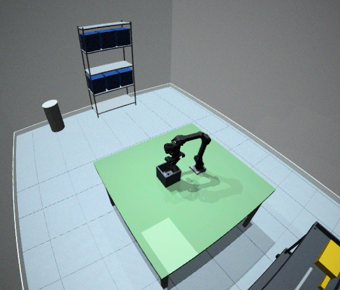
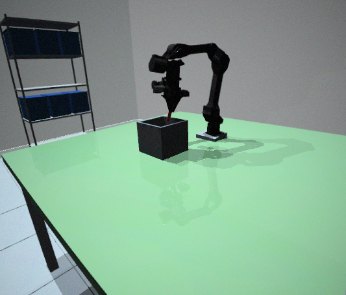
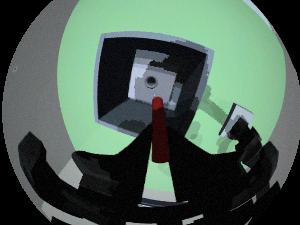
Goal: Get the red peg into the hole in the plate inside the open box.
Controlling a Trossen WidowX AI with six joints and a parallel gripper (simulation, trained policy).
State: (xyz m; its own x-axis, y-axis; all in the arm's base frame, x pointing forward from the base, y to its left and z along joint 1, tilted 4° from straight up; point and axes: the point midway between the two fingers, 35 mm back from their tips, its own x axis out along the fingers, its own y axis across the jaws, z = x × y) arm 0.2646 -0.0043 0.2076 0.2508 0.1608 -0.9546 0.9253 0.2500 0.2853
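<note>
The red peg (image 1: 171, 167) (image 2: 169, 115) (image 3: 160, 134) is held between the fingertips of my gripper (image 2: 171, 110) (image 3: 158, 129), which is shut on it. The peg points down and leans a little in the exterior view. Its lower end is at about the level of the rim of the open dark box (image 1: 163, 177) (image 2: 150, 140) (image 3: 112, 81), over the opening. At the bottom of the box lies a light grey plate (image 3: 164, 91) with a round hole (image 3: 151, 81). In the wrist view the peg's tip appears below the hole, and the hole is unobstructed.
The box stands on the green table (image 1: 130, 179) (image 2: 106, 195) (image 3: 80, 89), in front of the arm's base (image 1: 197, 168) (image 2: 215, 136) (image 3: 236, 119). Its four walls rise around the plate. A shelf rack (image 1: 108, 67) (image 2: 52, 88) with blue bins stands on the floor beyond the table.
</note>
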